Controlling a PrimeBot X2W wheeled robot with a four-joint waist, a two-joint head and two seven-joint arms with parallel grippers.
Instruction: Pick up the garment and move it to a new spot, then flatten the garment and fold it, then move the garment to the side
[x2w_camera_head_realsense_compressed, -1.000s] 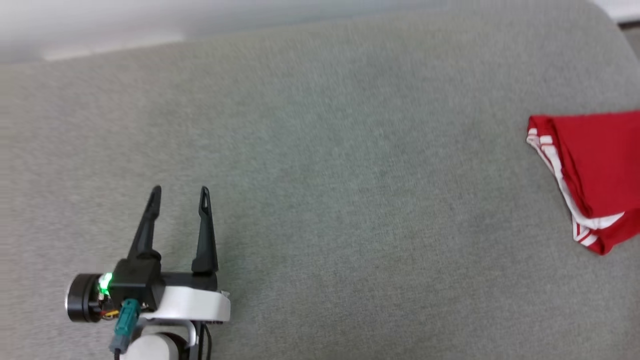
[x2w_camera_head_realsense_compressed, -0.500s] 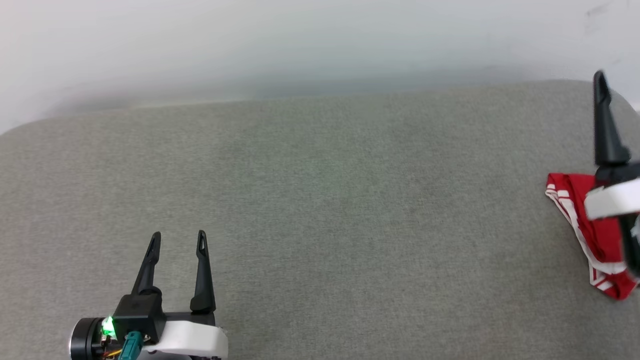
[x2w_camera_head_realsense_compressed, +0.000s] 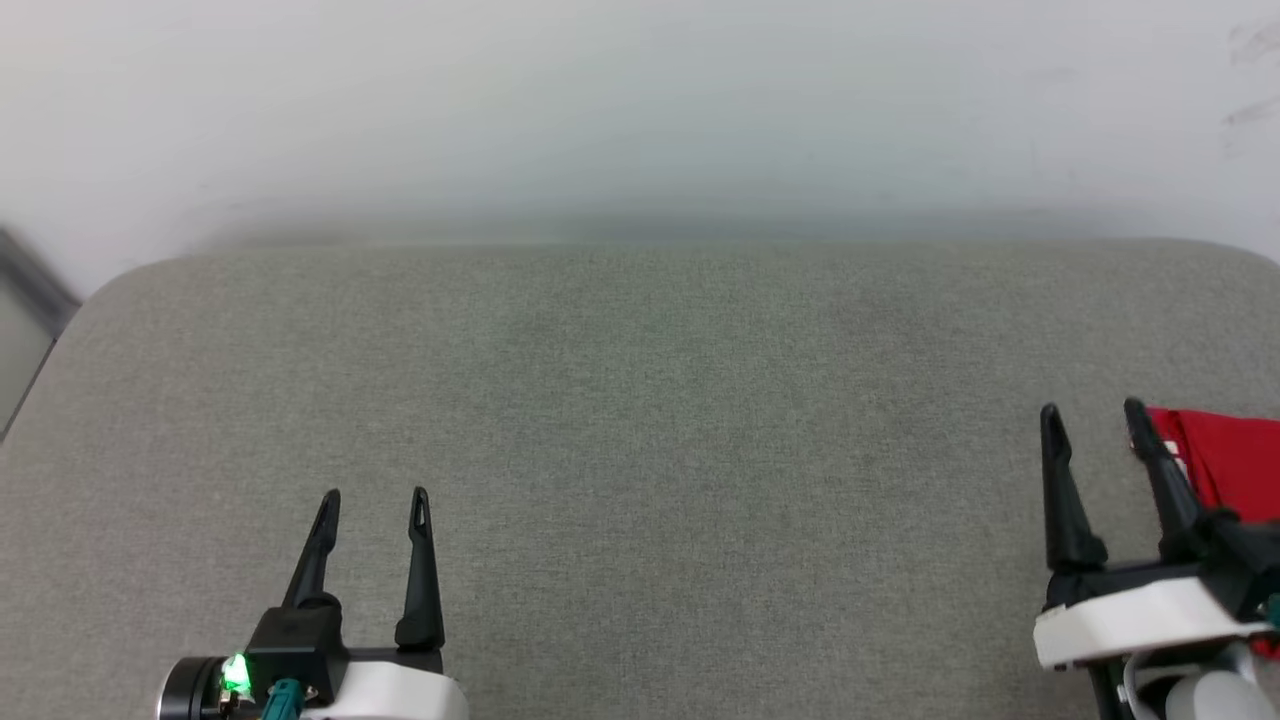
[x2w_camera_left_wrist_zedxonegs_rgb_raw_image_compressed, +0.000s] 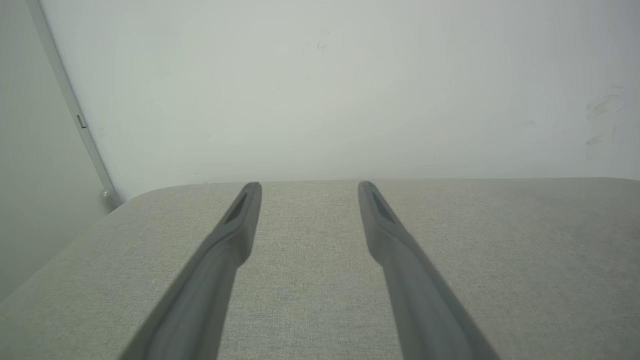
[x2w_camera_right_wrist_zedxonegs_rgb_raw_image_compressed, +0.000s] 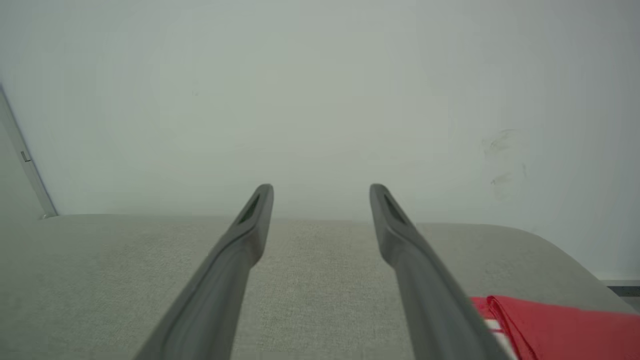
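Since the earlier frames the head camera has tilted up, so the pale wall (x2w_camera_head_realsense_compressed: 640, 100) now takes the upper third of the frame and the grey cloth-covered desk (x2w_camera_head_realsense_compressed: 650, 450) sits lower. In that time the right gripper (x2w_camera_head_realsense_compressed: 1091, 408) has come down from the right edge into the lower right corner, where both of its dark fingers now point up the frame. The left gripper (x2w_camera_head_realsense_compressed: 375, 495) has kept its place at the lower left, with a green light glowing on its dark body at the bottom edge.

Both grippers stand with their fingers spread apart and nothing between them. In the left wrist view there is bare grey cloth in the gap between the two fingers. In the right wrist view the gap shows the desk's far edge and the wall behind it.

The garment (x2w_camera_head_realsense_compressed: 1225, 465) lies on the desk at the right edge of the head view, a bright red piece partly hidden behind the right gripper's outer finger and body. Its left edge sits just beside that finger; whether they touch I cannot tell. In the right wrist view the garment fills the lower right corner, a folded red edge with a bit of white trim next to the finger.

The middle of the desk is plain grey fabric, with rounded far corners at upper left and upper right. A grey vertical strip (x2w_camera_left_wrist_zedxonegs_rgb_raw_image_compressed: 75, 115) runs down the wall at the left of the left wrist view.
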